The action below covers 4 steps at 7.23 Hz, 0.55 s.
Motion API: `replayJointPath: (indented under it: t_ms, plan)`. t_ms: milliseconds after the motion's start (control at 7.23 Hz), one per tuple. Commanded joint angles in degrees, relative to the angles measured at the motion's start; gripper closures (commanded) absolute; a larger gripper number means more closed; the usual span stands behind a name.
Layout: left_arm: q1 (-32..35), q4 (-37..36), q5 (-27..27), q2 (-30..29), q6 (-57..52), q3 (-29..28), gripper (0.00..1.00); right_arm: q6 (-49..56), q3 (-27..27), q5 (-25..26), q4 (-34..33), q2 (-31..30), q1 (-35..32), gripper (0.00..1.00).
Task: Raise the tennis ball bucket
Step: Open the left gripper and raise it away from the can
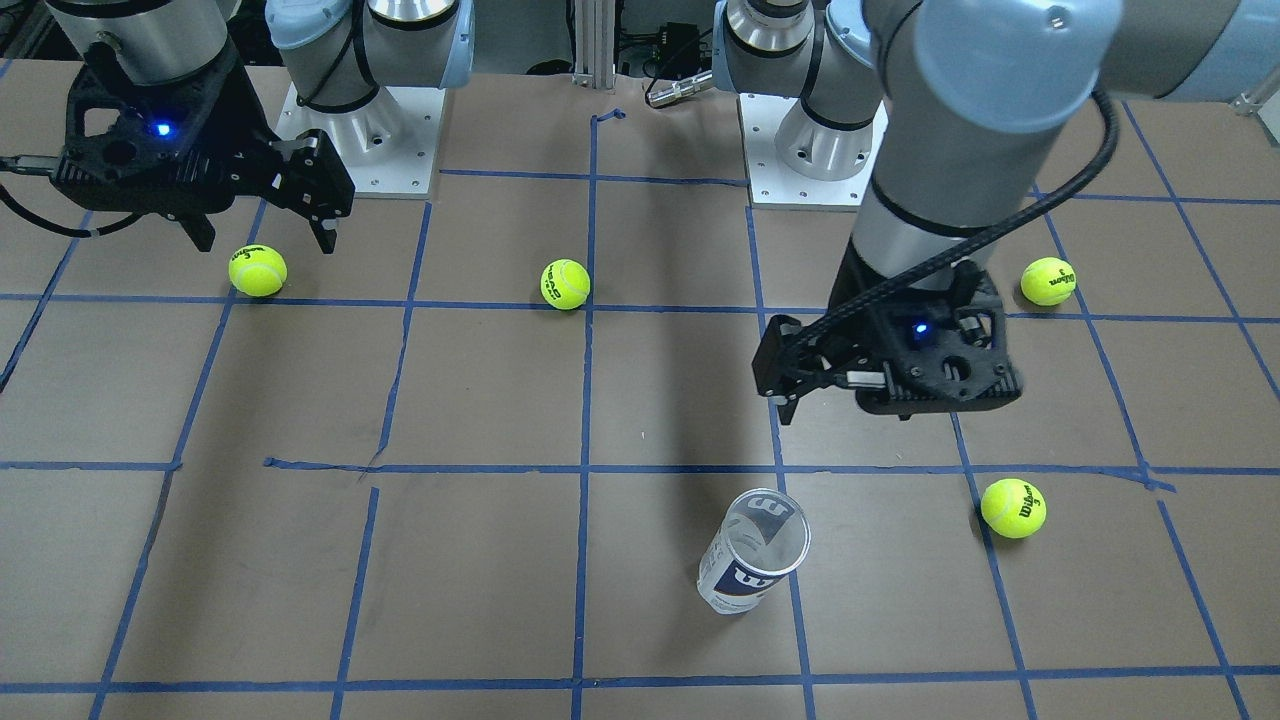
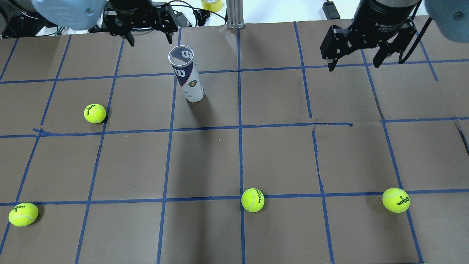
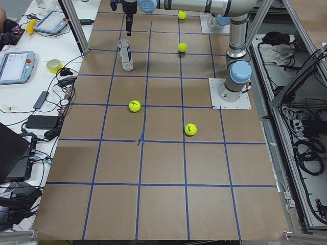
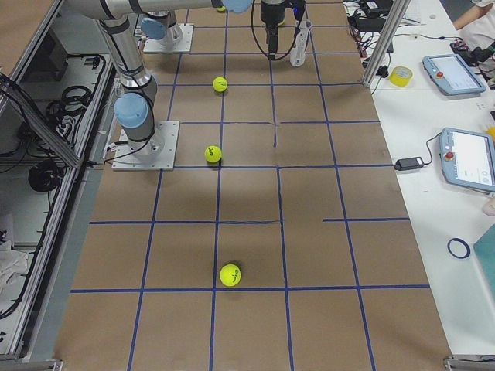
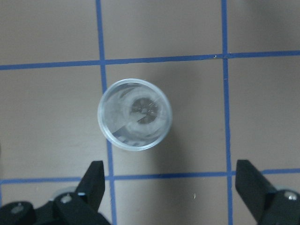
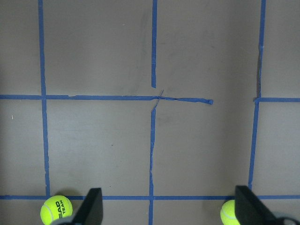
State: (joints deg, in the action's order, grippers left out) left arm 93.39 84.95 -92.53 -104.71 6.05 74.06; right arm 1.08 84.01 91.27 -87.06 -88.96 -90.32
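The tennis ball bucket (image 2: 188, 79) is a clear cylinder with a white and navy label. It stands upright, open-topped and empty, at the table's far side left of centre, and also shows in the front view (image 1: 750, 555). My left gripper (image 2: 149, 41) is open and hangs above the table just beyond the bucket, apart from it. In the left wrist view the bucket's mouth (image 5: 135, 115) lies ahead of the open left gripper (image 5: 171, 187). My right gripper (image 2: 354, 63) is open and empty, high at the far right; it also shows in its wrist view (image 6: 168, 208).
Several yellow-green tennis balls lie on the brown table with its blue tape grid: one near the bucket (image 2: 95, 113), one at the front left (image 2: 23, 214), one at front centre (image 2: 253, 200), one at front right (image 2: 396, 200). Operator tablets and cables lie beyond the far edge.
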Motion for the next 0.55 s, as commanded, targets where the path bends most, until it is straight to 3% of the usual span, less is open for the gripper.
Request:
replayJointPath:
  t_ms: [0, 415]
  plan:
    - [-3.12, 5.66, -0.2, 5.64, -3.77, 3.61, 0.0, -0.03, -0.33, -0.66, -0.12, -0.43, -0.12, 0.0]
    - [-4.44, 5.14, -0.02, 11.62, -4.12, 9.86, 0.0, -0.81, -3.67, -0.57, -2.06, -1.13, -0.12, 0.0]
